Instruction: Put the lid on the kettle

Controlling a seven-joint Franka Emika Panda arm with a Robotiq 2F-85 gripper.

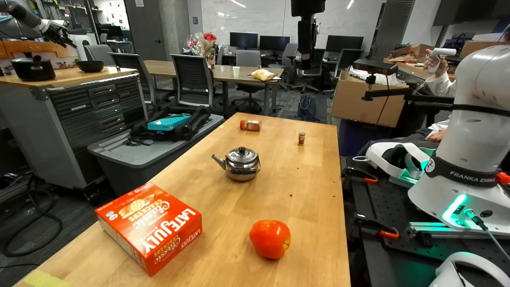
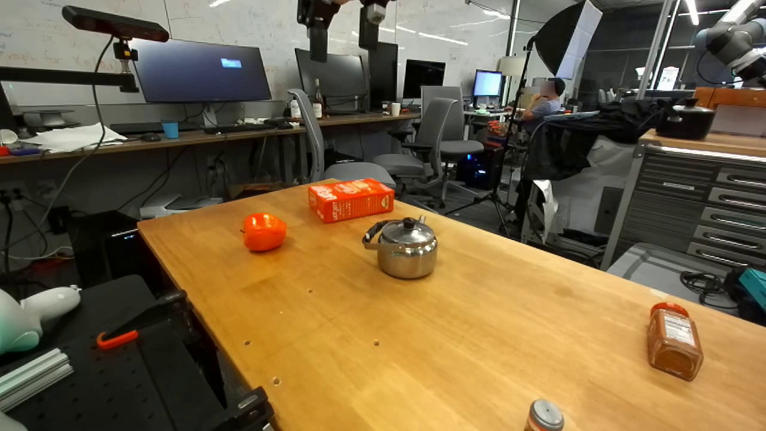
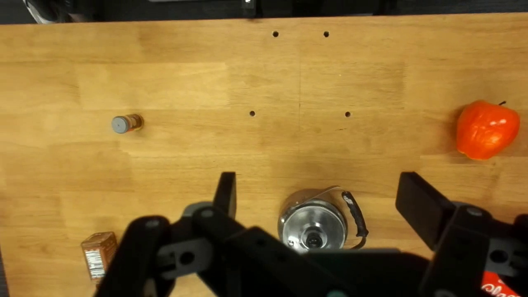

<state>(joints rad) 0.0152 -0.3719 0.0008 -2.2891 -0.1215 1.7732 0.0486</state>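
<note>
— What is the claw doing?

— You have it spread wide, high above the desk; in your wrist view its fingers appear on either side of the kettle

— And the lid?

— It sits on top of the kettle, looking level: a small round disc of shiny silver with a black knob. Below it you see a squat, polished body, partly hidden by the claw in the wrist view

— Which way does it point?

— The lid's knob faces up. Your spout points to the desk edge beside the grey bin, so the kettle's long axis runs across the desk; the handle is folded down on the side towards the orange-red fruit

— Edges and room?

— You have the kettle well in from both long edges, with a broad stretch of wood between it and the edge by the arm's base. Farther out are the cracker box, an upright bottle and a jar on its side
</note>
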